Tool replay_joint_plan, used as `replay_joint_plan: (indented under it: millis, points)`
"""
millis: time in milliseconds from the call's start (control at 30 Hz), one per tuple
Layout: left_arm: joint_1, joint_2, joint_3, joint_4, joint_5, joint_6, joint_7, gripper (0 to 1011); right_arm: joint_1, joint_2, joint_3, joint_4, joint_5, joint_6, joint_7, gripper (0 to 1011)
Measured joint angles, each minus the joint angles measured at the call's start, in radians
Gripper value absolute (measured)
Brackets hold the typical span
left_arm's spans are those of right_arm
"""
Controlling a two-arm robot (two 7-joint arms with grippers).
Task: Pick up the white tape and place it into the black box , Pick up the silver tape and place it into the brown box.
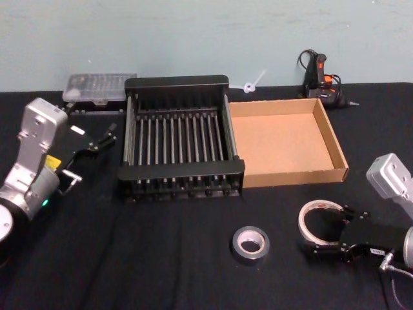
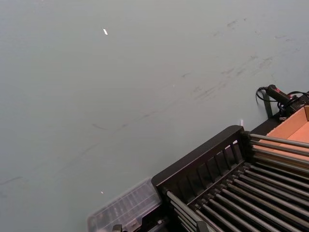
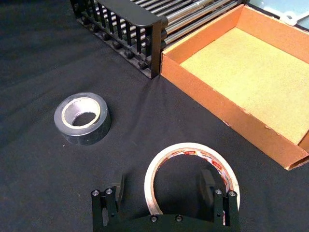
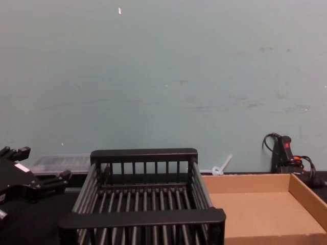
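Right wrist view: spread right gripper straddling the white tape, near rim hidden.

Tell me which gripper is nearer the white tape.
Right. The right gripper is open at the white tape, one of its fingers inside the ring and the other outside it. The left gripper is far off, left of the black box.

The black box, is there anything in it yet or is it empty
Empty. The head view shows only bare slats across the black box; the white tape and silver tape lie on the table.
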Motion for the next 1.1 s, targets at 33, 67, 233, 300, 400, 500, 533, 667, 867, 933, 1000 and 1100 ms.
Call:
replay_joint_plan:
  millis: [33, 67, 233, 300, 400, 500, 533, 667, 867, 933, 1000, 1100]
  points:
    - [0.000, 0.000, 0.000, 0.000, 0.000, 0.000, 0.000, 1001, 0.002, -0.001, -0.001, 0.001, -0.001, 0.001, 0.000, 1002]
    - [0.000, 0.000, 0.000, 0.000, 0.000, 0.000, 0.000, 1002, 0.003, -0.001, -0.001, 0.002, -0.002, 0.002, 0.001, 1002]
    - [0.000, 0.000, 0.000, 0.000, 0.000, 0.000, 0.000, 1001, 0.009, -0.006, -0.006, 0.011, -0.008, 0.006, 0.001, 1002]
    - [0.000, 0.000, 0.000, 0.000, 0.000, 0.000, 0.000, 1001, 0.013, -0.008, -0.009, 0.014, -0.011, 0.009, 0.001, 1002]
    - [0.000, 0.000, 0.000, 0.000, 0.000, 0.000, 0.000, 1001, 0.017, -0.011, -0.012, 0.019, -0.014, 0.012, 0.002, 1002]
    - [0.000, 0.000, 0.000, 0.000, 0.000, 0.000, 0.000, 1001, 0.021, -0.012, -0.013, 0.021, -0.016, 0.014, 0.004, 1002]
    - [0.000, 0.000, 0.000, 0.000, 0.000, 0.000, 0.000, 1001, 0.022, -0.012, -0.014, 0.021, -0.017, 0.015, 0.005, 1002]
    - [0.000, 0.000, 0.000, 0.000, 0.000, 0.000, 0.000, 1001, 0.029, -0.014, -0.019, 0.026, -0.019, 0.020, 0.010, 1002]
    - [0.000, 0.000, 0.000, 0.000, 0.000, 0.000, 0.000, 1001, 0.036, -0.015, -0.024, 0.030, -0.019, 0.028, 0.016, 1002]
    - [0.000, 0.000, 0.000, 0.000, 0.000, 0.000, 0.000, 1001, 0.038, -0.016, -0.026, 0.033, -0.019, 0.030, 0.018, 1002]
    - [0.000, 0.000, 0.000, 0.000, 0.000, 0.000, 0.000, 1001, 0.041, -0.016, -0.027, 0.034, -0.019, 0.033, 0.019, 1002]
    - [0.000, 0.000, 0.000, 0.000, 0.000, 0.000, 0.000, 1001, 0.043, -0.016, -0.028, 0.035, -0.017, 0.037, 0.020, 1002]
